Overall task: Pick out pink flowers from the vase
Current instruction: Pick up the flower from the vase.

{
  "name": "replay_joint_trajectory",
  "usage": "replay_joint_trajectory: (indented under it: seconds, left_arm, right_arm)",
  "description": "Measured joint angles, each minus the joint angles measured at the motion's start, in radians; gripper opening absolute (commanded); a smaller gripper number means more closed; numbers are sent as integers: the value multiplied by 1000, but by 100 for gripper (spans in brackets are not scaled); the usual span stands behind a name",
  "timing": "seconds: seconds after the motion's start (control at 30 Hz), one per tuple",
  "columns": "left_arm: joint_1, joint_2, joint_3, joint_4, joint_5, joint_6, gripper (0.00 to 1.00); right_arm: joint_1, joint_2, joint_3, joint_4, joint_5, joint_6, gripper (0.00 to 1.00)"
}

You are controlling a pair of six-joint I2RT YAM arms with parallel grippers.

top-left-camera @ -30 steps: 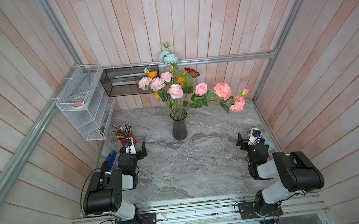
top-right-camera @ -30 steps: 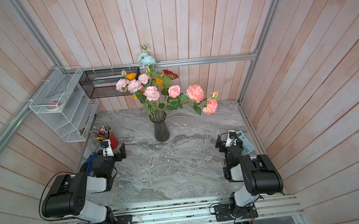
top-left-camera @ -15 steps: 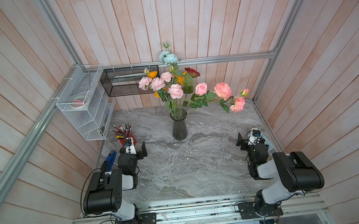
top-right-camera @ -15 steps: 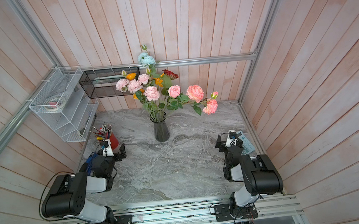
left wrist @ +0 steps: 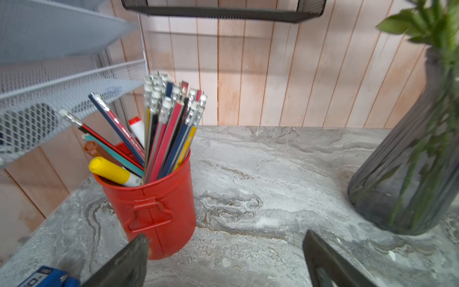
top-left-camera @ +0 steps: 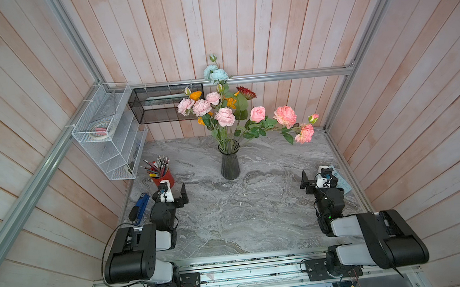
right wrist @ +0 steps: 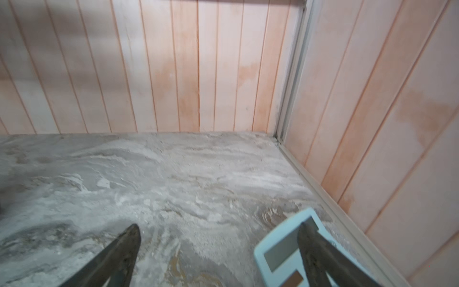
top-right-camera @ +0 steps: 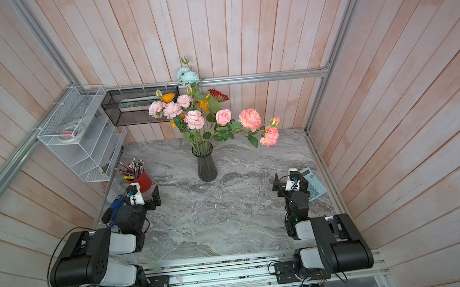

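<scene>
Stems of the pink flowers [top-left-camera: 225, 116] all sit in the vase [top-left-camera: 230, 165], which we see upright toward the back of the worktop [top-left-camera: 257, 212], roughly midway between the side walls in both top views. A cluster of pale pink heads rises above the rim on the left side, while a long leafy spray with salmon-pink heads and a bud leans out to the right, over the worktop. Among them we also see pale blue blooms [top-left-camera: 215, 74] at the very top, orange flowers [top-left-camera: 195, 95] and a dark red flower [top-left-camera: 245, 91].

Our left claw [left wrist: 224, 237] sits low near the worktop's left edge, its jaws apart and holding nothing; in the left wrist view the red pencil cup [left wrist: 154, 206] stands just beyond one jaw, and the vase is off to the other side, well apart from the claw. A blue stapler [top-left-camera: 140, 207] lies beside that arm. Our right claw [right wrist: 219, 226] rests near the right edge, jaws likewise apart and empty, with one jaw over a pale blue calculator [right wrist: 280, 251] that lies by the wall. A white wire rack [top-left-camera: 127, 147] and a black mesh tray [top-left-camera: 140, 109] hang on the walls behind.
</scene>
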Motion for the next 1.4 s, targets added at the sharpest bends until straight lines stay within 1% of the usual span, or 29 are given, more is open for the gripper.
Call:
replay_joint_trajectory:
  seconds: [0.1,0.13,0.2,0.27,0.33,0.47,0.53,0.73,0.83,0.93,1.07,1.2,1.4]
  left_arm:
    - [-13,-147,-10,-26,-19,-8,87]
    - [-15,-195,-10,-35,-22,-22,83]
    - [-21,-271,-10,-50,-18,-56,79]
    - [-34,-310,-10,-57,-6,-88,74]
    - [-68,-312,-5,-61,21,-106,66]
    - [-172,-270,51,-97,90,-100,54]
    - [-240,-242,107,-125,122,-68,48]
    - [-419,-170,258,-182,141,42,43]
    - [-471,-118,320,-194,140,86,39]
    - [-499,-59,373,-202,140,116,38]
    - [-512,26,460,-226,141,131,38]
    - [-515,110,562,-257,141,144,38]
    - [-517,204,658,-293,138,154,38]
  right_arm:
    - [11,-124,94,-156,-53,4,98]
    - [14,-161,116,-195,-80,10,98]
    - [27,-225,131,-249,-127,26,98]
    - [54,-278,133,-300,-161,42,98]
    - [97,-313,136,-352,-186,55,98]
    - [181,-348,135,-420,-225,83,98]
    - [218,-374,120,-420,-244,108,98]
    - [320,-457,23,-383,-275,138,98]
    - [359,-465,16,-369,-289,145,98]
    - [401,-466,16,-351,-294,151,98]
    - [454,-450,16,-320,-295,153,98]
    - [486,-397,18,-281,-295,156,98]
    - [512,-283,48,-219,-295,156,98]
